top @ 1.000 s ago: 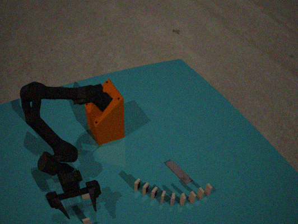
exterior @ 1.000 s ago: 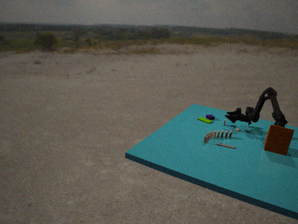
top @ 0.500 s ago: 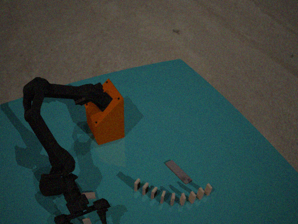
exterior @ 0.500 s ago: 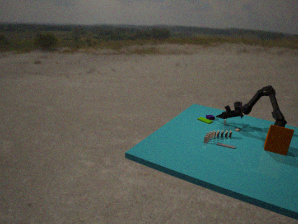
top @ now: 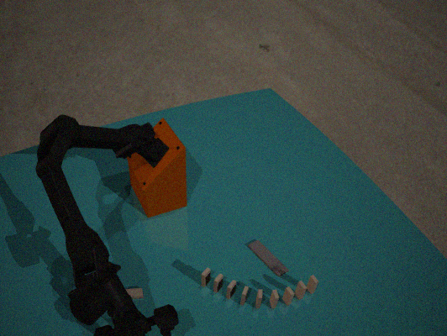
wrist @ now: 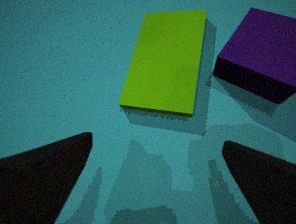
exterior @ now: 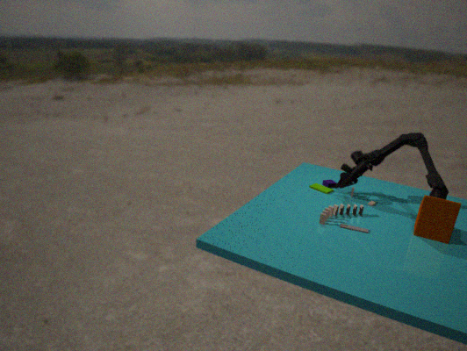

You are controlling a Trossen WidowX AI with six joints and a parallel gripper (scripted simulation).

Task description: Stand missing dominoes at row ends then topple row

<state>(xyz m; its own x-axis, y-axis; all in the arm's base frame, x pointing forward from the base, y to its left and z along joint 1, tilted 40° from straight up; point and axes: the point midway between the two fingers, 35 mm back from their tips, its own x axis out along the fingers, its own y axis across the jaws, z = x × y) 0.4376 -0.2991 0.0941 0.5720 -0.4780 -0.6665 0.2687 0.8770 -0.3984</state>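
A curved row of several standing pale dominoes (top: 259, 298) (exterior: 341, 210) is upright. One pale domino (exterior: 352, 191) stands alone away from the row, behind it in the exterior view. Another pale domino (top: 135, 293) (exterior: 372, 203) lies on the table, partly covered by the arm in the top view. My gripper (wrist: 158, 142) is wide open and empty. It is above the table, to the left of the lone standing domino in the exterior view. Its fingertips are out of frame in the top view. No domino shows in the wrist view.
A flat green block (wrist: 165, 62) (exterior: 321, 189) lies ahead of the fingers, with a purple block (wrist: 262, 47) (exterior: 329, 182) beside it. A grey-brown flat strip (top: 267, 257) (exterior: 355, 228) lies near the row. A large orange block (top: 165, 185) (exterior: 436, 219) stands near the arm's base.
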